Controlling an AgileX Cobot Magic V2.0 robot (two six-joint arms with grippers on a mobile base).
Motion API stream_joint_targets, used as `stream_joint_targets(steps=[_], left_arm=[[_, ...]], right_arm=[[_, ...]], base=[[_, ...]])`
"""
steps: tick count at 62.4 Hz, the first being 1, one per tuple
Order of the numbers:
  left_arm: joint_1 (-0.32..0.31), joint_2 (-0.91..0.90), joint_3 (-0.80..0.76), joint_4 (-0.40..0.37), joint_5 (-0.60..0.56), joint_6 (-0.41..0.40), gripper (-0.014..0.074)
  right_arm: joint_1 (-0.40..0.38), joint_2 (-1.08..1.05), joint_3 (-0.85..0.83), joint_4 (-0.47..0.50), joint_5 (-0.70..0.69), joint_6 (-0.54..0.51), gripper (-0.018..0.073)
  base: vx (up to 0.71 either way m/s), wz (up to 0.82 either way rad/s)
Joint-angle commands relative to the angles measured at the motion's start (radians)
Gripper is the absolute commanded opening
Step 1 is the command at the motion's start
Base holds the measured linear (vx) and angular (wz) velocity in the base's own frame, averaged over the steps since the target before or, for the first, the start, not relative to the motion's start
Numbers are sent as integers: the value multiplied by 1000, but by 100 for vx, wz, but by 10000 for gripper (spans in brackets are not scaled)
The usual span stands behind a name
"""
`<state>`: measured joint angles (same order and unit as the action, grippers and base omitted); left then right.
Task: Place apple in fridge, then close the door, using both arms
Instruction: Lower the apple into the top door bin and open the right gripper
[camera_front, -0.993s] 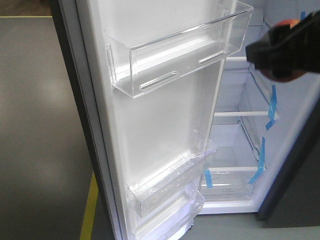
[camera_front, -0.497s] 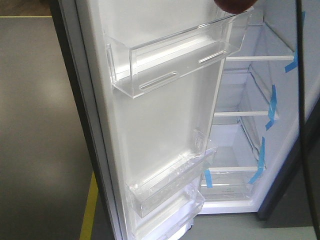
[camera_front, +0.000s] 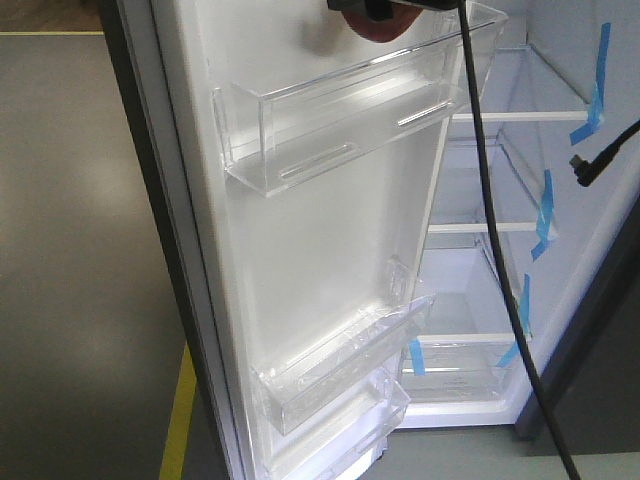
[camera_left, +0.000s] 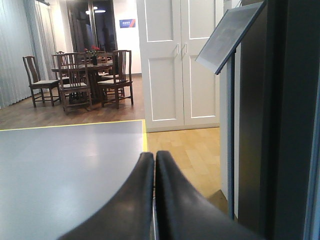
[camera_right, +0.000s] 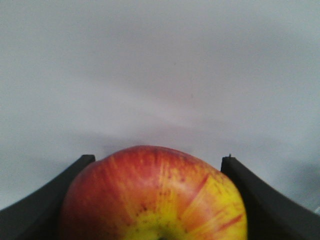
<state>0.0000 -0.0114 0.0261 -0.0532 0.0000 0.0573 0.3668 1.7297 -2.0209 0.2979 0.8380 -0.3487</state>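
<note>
The right claw (camera_right: 157, 159) clamps the round red-and-yellow apple (camera_right: 155, 200), with the dark grey, white-lined fridge (camera_front: 320, 260) offering a clear plastic door bin (camera_front: 350, 125) below it. Release and door-closing remain. The left claw (camera_left: 154, 157) is pressed together, holding nothing.

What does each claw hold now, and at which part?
The right claw grips the apple by its two sides; the left claw is shut on nothing.

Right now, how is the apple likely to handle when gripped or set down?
Probably firm: the apple shows no denting between the fingers of the right gripper. Its smooth skin may slip. Being round, it could roll once released.
</note>
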Motion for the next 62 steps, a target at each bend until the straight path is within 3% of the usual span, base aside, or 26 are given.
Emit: stream_joint_targets(steps=[1, 14, 38, 62], left_arm=[[0, -15, 21, -11, -77, -2, -6], [0, -15, 21, -11, -77, -2, -6], [0, -15, 21, -11, -77, -2, -6], [0, -15, 21, -11, -77, -2, -6]], right_arm=[[-6, -26, -34, 6, -65, -14, 363], [-6, -12, -34, -18, 10, -13, 398], [-6, -16, -34, -56, 36, 14, 635], [-6, -143, -28, -45, 124, 37, 596]], base=[[0, 0], [0, 0], [0, 0], [0, 0]])
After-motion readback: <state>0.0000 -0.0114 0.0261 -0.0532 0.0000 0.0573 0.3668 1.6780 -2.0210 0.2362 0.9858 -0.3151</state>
